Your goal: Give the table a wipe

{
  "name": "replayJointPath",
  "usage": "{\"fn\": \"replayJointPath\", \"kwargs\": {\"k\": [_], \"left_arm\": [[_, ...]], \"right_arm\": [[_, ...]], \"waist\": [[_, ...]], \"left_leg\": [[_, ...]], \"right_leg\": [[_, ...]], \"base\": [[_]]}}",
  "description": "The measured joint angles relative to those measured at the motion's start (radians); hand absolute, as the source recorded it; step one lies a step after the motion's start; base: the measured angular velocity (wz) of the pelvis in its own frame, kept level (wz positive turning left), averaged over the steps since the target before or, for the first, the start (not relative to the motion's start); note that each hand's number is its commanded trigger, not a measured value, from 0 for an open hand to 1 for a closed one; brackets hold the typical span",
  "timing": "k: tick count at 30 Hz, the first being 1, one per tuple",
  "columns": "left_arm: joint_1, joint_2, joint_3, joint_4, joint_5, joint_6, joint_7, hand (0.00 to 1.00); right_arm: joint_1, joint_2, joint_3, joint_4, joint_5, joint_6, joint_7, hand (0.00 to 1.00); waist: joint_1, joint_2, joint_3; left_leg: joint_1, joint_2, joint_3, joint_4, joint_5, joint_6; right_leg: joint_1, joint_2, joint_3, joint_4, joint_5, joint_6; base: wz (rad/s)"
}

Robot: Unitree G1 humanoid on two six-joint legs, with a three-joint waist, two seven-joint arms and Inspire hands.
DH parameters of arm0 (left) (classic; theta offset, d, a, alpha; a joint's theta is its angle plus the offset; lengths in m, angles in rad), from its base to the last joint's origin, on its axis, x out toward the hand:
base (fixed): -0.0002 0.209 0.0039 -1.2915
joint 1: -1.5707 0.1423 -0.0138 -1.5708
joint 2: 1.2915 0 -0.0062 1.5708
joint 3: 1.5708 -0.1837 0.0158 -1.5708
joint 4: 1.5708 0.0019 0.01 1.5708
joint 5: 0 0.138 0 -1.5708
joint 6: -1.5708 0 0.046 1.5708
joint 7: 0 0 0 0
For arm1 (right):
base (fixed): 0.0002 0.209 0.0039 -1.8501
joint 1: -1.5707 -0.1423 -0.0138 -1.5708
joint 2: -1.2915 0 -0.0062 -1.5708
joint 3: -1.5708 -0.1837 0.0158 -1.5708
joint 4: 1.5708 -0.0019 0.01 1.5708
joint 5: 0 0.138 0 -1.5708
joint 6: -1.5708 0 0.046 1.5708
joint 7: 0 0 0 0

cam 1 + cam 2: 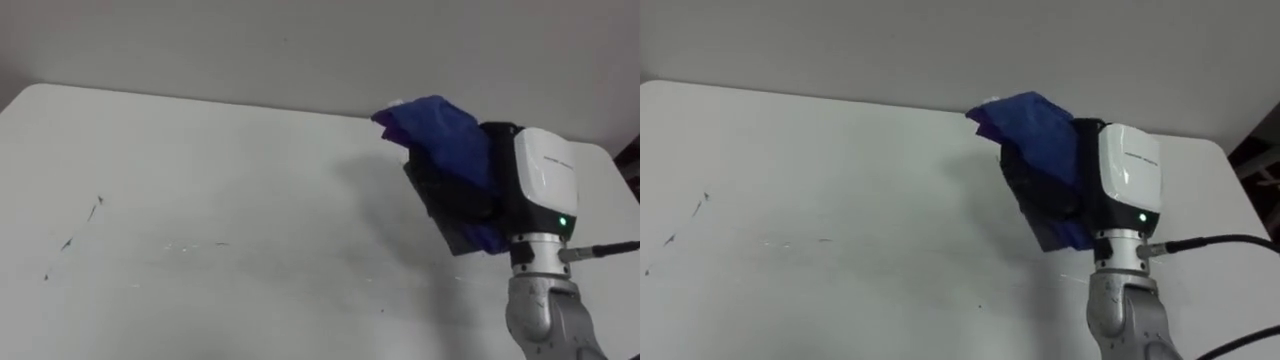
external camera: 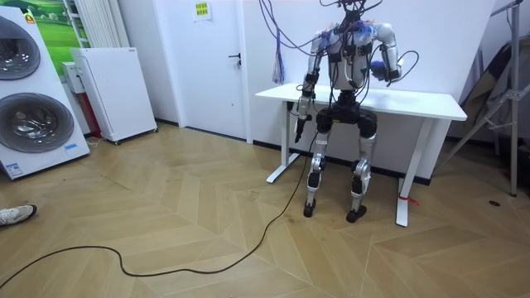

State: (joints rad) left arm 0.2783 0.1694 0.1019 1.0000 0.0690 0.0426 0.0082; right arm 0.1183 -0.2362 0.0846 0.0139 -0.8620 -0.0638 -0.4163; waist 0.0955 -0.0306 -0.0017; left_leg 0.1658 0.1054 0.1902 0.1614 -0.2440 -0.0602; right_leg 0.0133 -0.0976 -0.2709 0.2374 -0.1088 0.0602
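The white table [image 1: 250, 170] lies in front of me, and I stand at its front edge [image 2: 414, 103]. My right hand [image 1: 462, 198] is raised over the table's far right part, back of the hand toward me. It is shut on a blue cloth [image 1: 440, 135], which drapes over its fingers and hangs a little below the palm. Dark scribble marks [image 1: 72, 240] show on the table's left side, with faint pale specks [image 1: 190, 245] nearer the middle. My left hand [image 2: 300, 114] hangs at my side by the table's left end.
The table's far edge meets a white wall [image 1: 300, 40]. In the room view a washing machine [image 2: 29, 91] and a white cabinet [image 2: 112, 91] stand at the left, a door [image 2: 211, 58] is behind, and a folded metal stand [image 2: 505, 91] is at the right.
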Motion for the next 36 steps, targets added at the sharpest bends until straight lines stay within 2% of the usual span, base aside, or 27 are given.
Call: {"fn": "replayJointPath", "kwargs": {"k": [3, 4, 5, 6, 13, 20, 32, 36], "left_arm": [[0.001, 0.0, -0.006, -0.008, 0.001, 0.0, 0.001, 0.0], [0.0, 0.001, -0.006, -0.008, 0.0, -0.001, 0.002, 0.0], [0.0, 0.001, -0.006, -0.008, 0.0, -0.002, 0.003, 0.0], [-0.001, 0.001, -0.006, -0.009, 0.0, -0.002, 0.003, 0.0], [0.001, 0.005, -0.006, -0.009, 0.002, -0.003, 0.004, 0.0], [0.002, 0.006, -0.006, -0.009, 0.002, -0.003, 0.004, 0.0], [0.002, 0.006, -0.006, -0.047, 0.001, -0.006, 0.003, 0.0], [0.005, 0.007, -0.005, -0.057, 0.002, -0.009, 0.002, 0.0]], "right_arm": [[0.003, 0.0, 0.033, 0.0, -0.008, 0.0, 0.039, 1.0], [0.005, 0.0, 0.048, 0.0, -0.01, 0.0, 0.052, 0.76], [0.006, 0.0, 0.054, 0.0, -0.011, 0.0, 0.058, 0.16], [0.013, 0.0, 0.063, 0.002, -0.012, 0.0, 0.066, 0.0], [0.062, -0.002, 0.092, 0.005, -0.043, -0.001, 0.103, 0.0], [0.062, -0.002, 0.091, 0.006, -0.053, -0.003, 0.106, 0.0], [0.062, -0.006, 0.088, 0.006, -0.073, -0.004, 0.103, 0.0], [0.062, -0.006, 0.052, 0.006, -0.074, -0.029, 0.097, 0.0]], "waist": [[-0.002, 0.0, 0.0002], [-0.002, 0.001, 0.0002], [-0.002, 0.001, 0.0002], [-0.002, 0.001, 0.0003], [0.008, 0.006, 0.0007], [0.021, 0.007, 0.0017], [0.014, 0.011, 0.0038], [-0.003, 0.01, 0.0037]], "left_leg": [[0.0, 0.0, 0.0, 0.0, 0.0, 0.0], [0.0, 0.0, 0.0, 0.0, 0.0, 0.0], [0.0, 0.0, 0.0, 0.0, 0.0, 0.0], [0.0, 0.0, 0.0, 0.0, 0.0, 0.0], [0.001, 0.0, -0.002, 0.001, 0.0, 0.0], [0.001, 0.0, -0.003, 0.001, 0.0, 0.0], [0.0, 0.0, -0.004, 0.001, 0.0, 0.0], [0.0, 0.0, -0.006, 0.002, 0.0, 0.0]], "right_leg": [[0.0, 0.0, 0.0, 0.0, 0.0, 0.0], [0.0, 0.0, 0.0, 0.0, 0.0, 0.0], [0.0, 0.0, 0.0, 0.0, 0.0, 0.0], [0.001, 0.0, 0.0, -0.001, 0.0, 0.0], [0.003, 0.0, -0.001, -0.001, 0.0, 0.0], [0.004, 0.0, -0.003, -0.001, 0.0, 0.0], [0.005, 0.0, -0.003, -0.001, 0.0, 0.0], [0.006, 0.0, -0.002, -0.001, 0.0, 0.0]], "base": [[0.0], [0.0], [0.0], [0.0], [0.0], [0.0], [0.0], [0.0]]}}
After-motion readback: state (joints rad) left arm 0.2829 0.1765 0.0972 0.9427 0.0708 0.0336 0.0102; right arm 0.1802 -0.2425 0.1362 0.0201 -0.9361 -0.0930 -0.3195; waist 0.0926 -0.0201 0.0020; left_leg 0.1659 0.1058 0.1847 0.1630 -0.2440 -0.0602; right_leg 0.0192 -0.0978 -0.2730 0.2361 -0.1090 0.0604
